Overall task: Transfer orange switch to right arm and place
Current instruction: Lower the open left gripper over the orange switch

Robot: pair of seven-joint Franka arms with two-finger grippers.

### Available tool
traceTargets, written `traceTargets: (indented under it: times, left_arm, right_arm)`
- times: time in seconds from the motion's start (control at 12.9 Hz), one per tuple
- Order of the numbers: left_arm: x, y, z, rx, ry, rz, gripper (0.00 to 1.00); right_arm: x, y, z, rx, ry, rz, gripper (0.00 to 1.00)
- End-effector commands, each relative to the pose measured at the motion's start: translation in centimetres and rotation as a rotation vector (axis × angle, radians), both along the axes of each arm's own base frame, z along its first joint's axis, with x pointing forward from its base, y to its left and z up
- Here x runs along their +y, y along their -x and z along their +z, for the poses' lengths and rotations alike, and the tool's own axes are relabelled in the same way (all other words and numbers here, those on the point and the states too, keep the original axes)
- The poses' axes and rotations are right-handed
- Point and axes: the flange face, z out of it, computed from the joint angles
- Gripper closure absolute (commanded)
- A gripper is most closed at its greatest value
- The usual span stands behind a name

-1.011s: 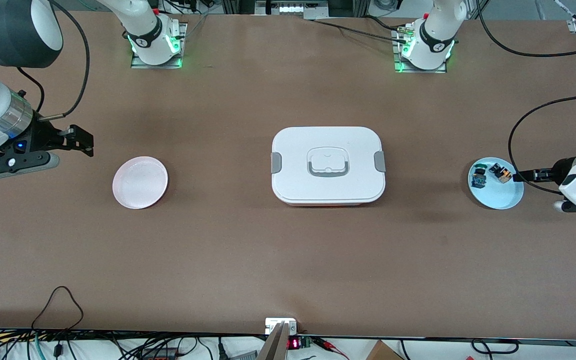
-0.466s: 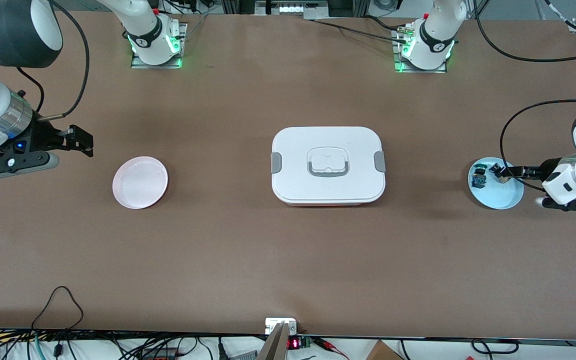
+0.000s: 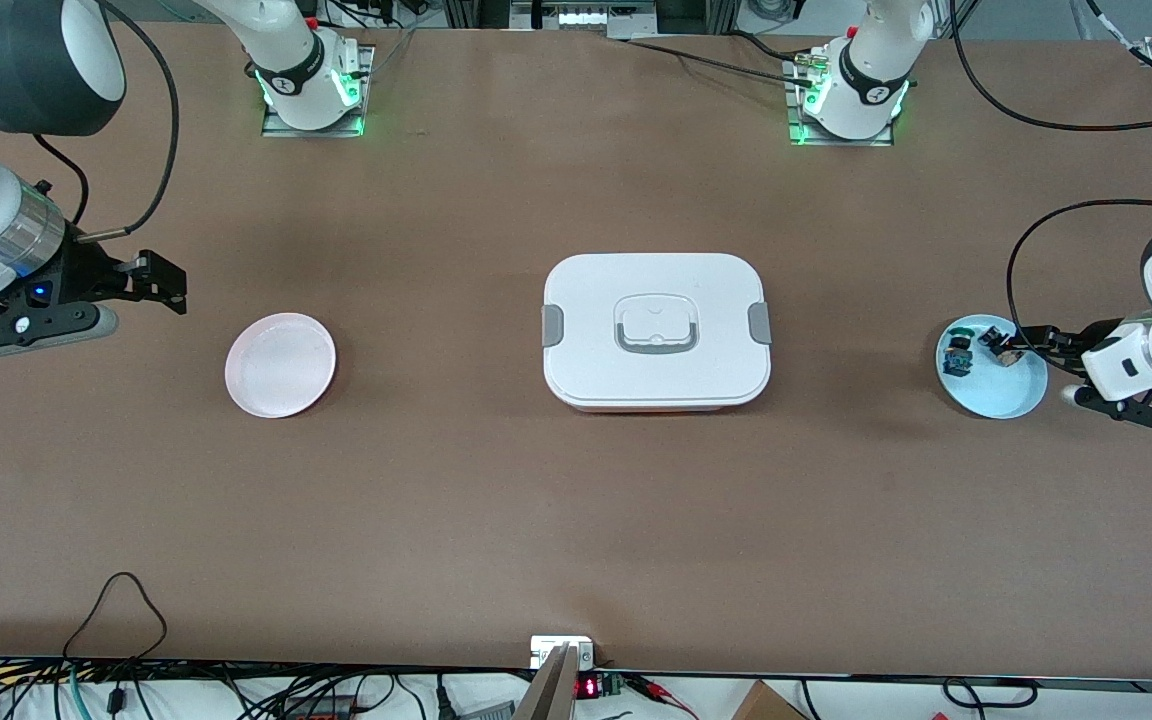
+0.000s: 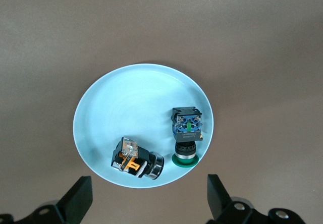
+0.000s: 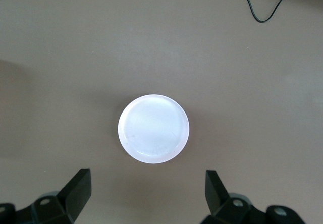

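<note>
Orange switch (image 4: 135, 161) lying in blue dish (image 4: 121, 103), about 6 o'clock on it, beside green switch (image 4: 186, 130). Left gripper (image 4: 149, 201) hovering over it, fingers spread; should be centring before descending. Right gripper (image 3: 151, 280) waiting, fingers spread, near pink dish (image 3: 280, 364).

Orange switch (image 4: 135, 158) beside second switch (image 4: 187, 133) (both in dish (image 4: 126, 98)).

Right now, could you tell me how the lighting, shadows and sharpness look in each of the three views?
Front view: even overhead light, soft shadows under the white box and arms, green glow at both bases. Left wrist view: sharp, the orange switch and green switch crisp on the blue plate, faint sheen. Right wrist view: the pink plate is washed out, nearly white.
</note>
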Motion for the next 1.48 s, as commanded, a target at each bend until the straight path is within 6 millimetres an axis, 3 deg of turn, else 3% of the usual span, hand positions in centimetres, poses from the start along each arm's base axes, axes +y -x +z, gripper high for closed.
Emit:
traceTargets:
  times: [0.0,0.31,0.54,0.86,1.4]
  left_arm:
    - [0.2,-0.1,0.2,-0.017,-0.003,-0.049,0.00]
    - [0.8,0.6,-0.8,-0.015,0.084,-0.323,0.00]
    - [0.0,2.0,-2.6,0.006,0.167,-0.501,0.00]
    - [0.8,2.1,-2.8,-0.018,0.187,-0.577,0.00]
    - [2.7,4.0,-7.5,-0.070,0.154,-0.578,0.00]
  right_arm:
    - [0.1,-0.3,0.4,-0.021,-0.001,-0.001,0.00]
    - [0.4,-0.3,0.4,-0.022,0.000,0.002,0.00]
    - [0.1,-0.4,0.3,-0.022,0.001,-0.003,0.00]
    - [0.0,-0.4,0.3,-0.018,-0.002,-0.003,0.00]
    - [0.4,-0.4,0.4,-0.023,-0.007,0.008,0.00]
